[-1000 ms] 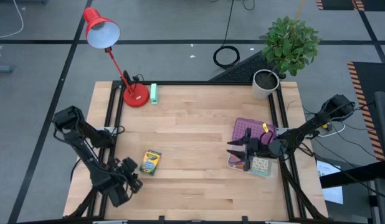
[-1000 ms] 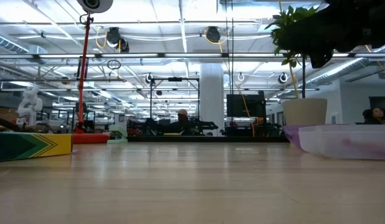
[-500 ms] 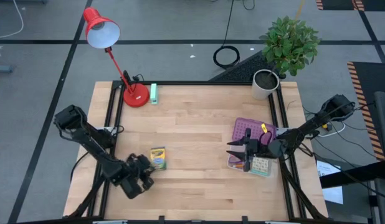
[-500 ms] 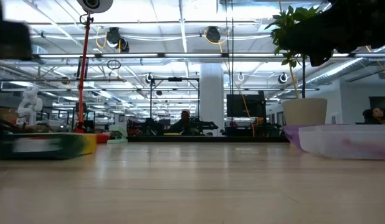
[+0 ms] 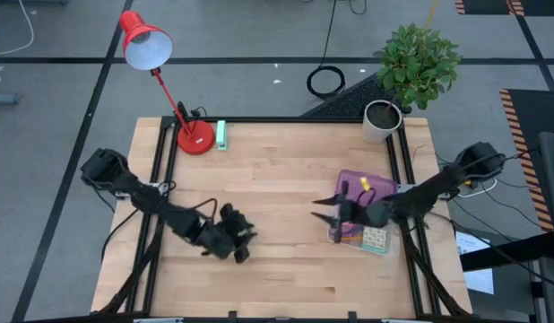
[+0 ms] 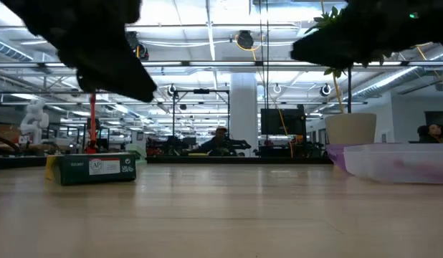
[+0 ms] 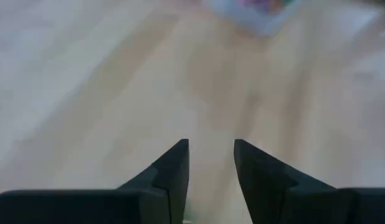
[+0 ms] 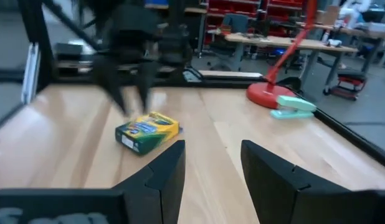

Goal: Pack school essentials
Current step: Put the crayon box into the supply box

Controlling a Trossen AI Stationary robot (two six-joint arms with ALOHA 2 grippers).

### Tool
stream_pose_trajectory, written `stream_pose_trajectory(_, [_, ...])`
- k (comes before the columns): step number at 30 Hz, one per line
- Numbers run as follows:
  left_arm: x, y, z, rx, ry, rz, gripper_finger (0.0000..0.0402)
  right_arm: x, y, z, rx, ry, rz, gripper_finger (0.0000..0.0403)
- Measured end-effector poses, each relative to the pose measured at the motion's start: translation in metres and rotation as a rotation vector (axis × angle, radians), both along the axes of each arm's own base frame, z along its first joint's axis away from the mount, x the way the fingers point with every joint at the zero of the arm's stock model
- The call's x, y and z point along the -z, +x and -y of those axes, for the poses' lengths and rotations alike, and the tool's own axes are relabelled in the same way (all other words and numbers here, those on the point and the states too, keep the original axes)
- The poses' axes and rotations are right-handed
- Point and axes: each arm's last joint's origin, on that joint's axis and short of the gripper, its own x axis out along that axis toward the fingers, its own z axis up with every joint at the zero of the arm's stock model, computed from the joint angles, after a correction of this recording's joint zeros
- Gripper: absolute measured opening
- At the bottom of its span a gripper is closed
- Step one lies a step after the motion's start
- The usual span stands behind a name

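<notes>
Left gripper hovering over crayon box at table centre-left, fingers parted, nothing between them. Crayon box lying flat on wood, mostly hidden under that gripper from above. Right gripper reaching past purple tray edge, fingers spread, gripping nothing. Patterned pack sitting just beside tray.

A pale wooden table top, planked and smooth with a soft sheen, is shown. The crayon box looks like printed glossy card. Matt dark plastic is seen on the right gripper fingers.
</notes>
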Motion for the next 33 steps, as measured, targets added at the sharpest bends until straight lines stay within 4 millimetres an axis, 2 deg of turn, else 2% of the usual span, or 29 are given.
stream_pose_trajectory(3, [-0.002,0.004,-0.015,-0.030,0.040,-0.115,0.0131,-0.001,0.029,-0.010,-0.052,-0.071,-0.058,0.0148])
stream_pose_trajectory(6, [-0.002,-0.001,-0.025,-0.059,0.064,-0.259,0.0131,0.000,0.060,-0.022,-0.102,-0.131,-0.108,0.0148])
stream_pose_trajectory(10, [0.001,-0.024,-0.027,-0.114,0.083,-0.423,0.0131,0.006,0.097,-0.034,-0.144,-0.197,-0.206,0.0148])
stream_pose_trajectory(14, [0.003,-0.049,-0.025,-0.206,0.088,-0.486,0.0131,0.011,0.124,-0.041,-0.176,-0.213,-0.261,0.0148])
stream_pose_trajectory(17, [0.003,-0.057,-0.023,-0.258,0.048,-0.442,0.0131,0.019,0.140,-0.043,-0.229,-0.209,-0.276,0.0148])
stream_pose_trajectory(23, [0.027,-0.069,-0.026,-0.275,-0.038,-0.451,0.0131,0.034,0.167,-0.045,-0.310,-0.265,-0.300,0.0148])
stream_pose_trajectory(28, [0.034,-0.068,-0.021,-0.263,-0.127,-0.391,0.0131,0.044,0.182,-0.049,-0.370,-0.411,-0.388,0.0148])
stream_pose_trajectory(33, [0.032,-0.064,-0.010,-0.216,-0.203,-0.350,0.0131,0.057,0.186,-0.049,-0.339,-0.439,-0.441,0.0165])
